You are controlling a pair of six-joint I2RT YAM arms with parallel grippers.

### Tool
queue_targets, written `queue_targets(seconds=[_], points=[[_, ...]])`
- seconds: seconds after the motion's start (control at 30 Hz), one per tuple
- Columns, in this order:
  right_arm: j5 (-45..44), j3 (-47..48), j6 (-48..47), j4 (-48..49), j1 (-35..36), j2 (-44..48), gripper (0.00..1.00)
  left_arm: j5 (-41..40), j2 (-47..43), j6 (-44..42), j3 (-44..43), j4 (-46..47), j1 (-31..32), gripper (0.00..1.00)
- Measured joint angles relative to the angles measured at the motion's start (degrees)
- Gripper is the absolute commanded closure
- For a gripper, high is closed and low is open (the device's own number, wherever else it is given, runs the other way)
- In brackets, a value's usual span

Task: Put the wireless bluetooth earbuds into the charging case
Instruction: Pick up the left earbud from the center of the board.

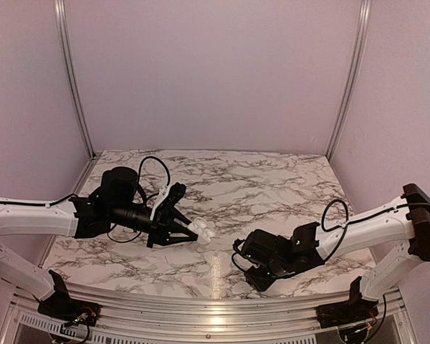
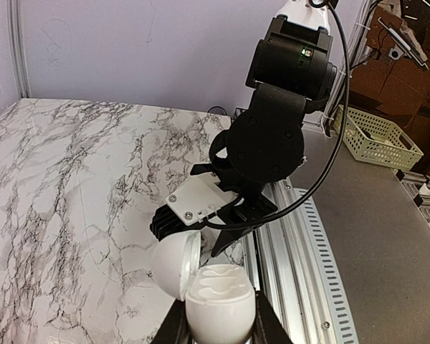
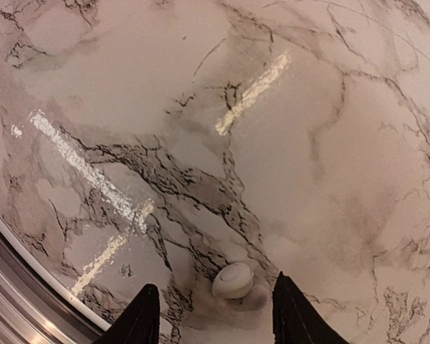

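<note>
The charging case (image 1: 203, 231) is white and open, its lid (image 2: 173, 265) hinged to the left. My left gripper (image 1: 194, 231) is shut on its base (image 2: 220, 301) and holds it above the table. Its two wells look pale and empty. One earbud (image 3: 233, 281), small, rounded and pale grey, lies on the marble. My right gripper (image 3: 213, 290) hangs low over it, open, with one finger on each side and neither touching. In the top view the right gripper (image 1: 253, 276) hides this bud. The second earbud is out of view.
The aluminium rail (image 3: 14, 294) runs along the table's near edge, close to the right gripper. The right arm's wrist (image 2: 272, 122) stands just beyond the held case. A cream basket (image 2: 376, 136) sits off the table. Lavender walls enclose the back and sides.
</note>
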State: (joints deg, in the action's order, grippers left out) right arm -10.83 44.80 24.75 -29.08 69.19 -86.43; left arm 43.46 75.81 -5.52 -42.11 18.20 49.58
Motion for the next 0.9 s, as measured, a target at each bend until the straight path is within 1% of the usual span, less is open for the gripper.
queue_targets(seconds=[0.07,0.2,0.43,0.9], points=[[-0.11,0.00,0.02,-0.04,0.00,0.59,0.53,0.00,0.00,0.00,0.00,0.00,0.00,1.00],[0.15,-0.09,0.04,0.13,0.00,1.60,0.58,0.00,-0.02,0.00,0.00,0.00,-0.07,1.00],[1.97,-1.70,0.28,1.05,0.00,1.90,0.59,0.00,-0.02,0.04,0.00,0.00,-0.11,1.00],[1.49,-1.95,0.44,2.95,-0.04,0.76,0.57,0.04,-0.02,0.15,0.00,0.00,-0.11,1.00]])
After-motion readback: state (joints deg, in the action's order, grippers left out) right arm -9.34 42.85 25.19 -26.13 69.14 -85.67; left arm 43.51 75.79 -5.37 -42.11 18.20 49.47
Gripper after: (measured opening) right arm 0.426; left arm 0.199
